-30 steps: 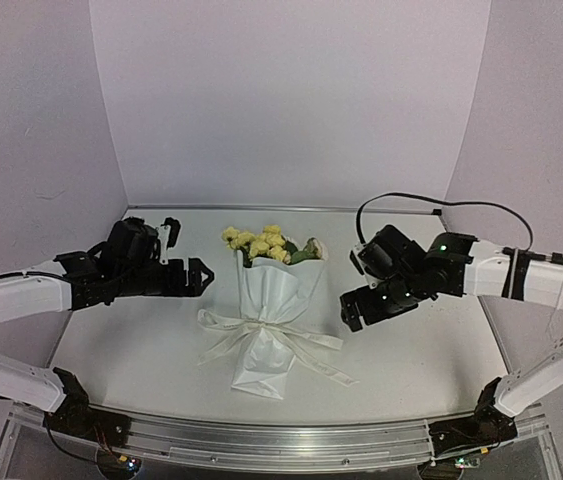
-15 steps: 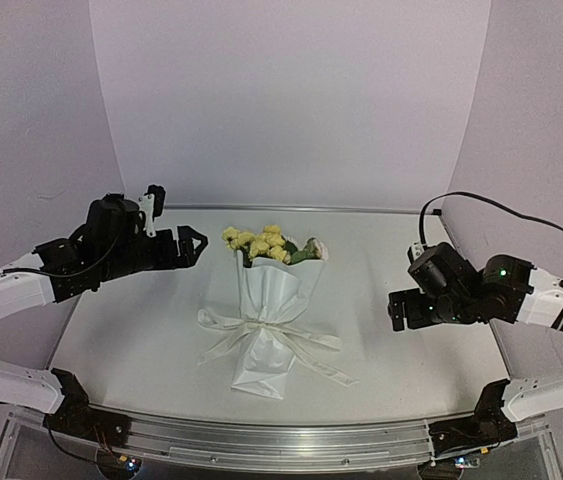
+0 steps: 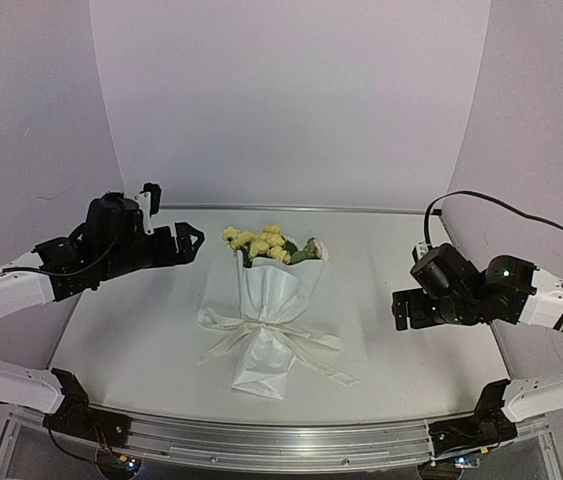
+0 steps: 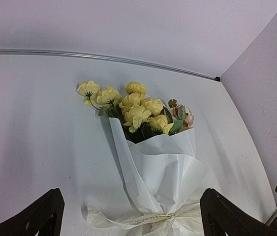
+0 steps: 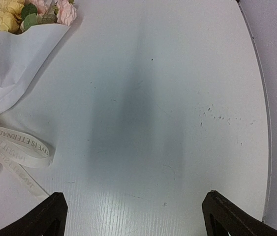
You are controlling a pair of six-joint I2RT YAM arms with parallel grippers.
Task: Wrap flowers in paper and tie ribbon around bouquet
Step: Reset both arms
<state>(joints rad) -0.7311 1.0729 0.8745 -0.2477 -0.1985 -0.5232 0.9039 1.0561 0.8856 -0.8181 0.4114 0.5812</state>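
Bouquet (image 3: 266,300) lies flat mid-worktop (image 3: 411,380), between the arms, touched by neither. Near to far: closed paper (image 3: 261,370) tip toward the arm bases, ribbon (image 3: 257,330) bow at the waist, flowers (image 3: 261,243) toward the back wall. Long axis runs near-far. Left pincer (image 3: 193,243) and right pincer (image 3: 398,310) are both released, empty and well apart from it. Looks done. Any pull-away should go up and outward, clear of the ribbon tails trailing near-right.
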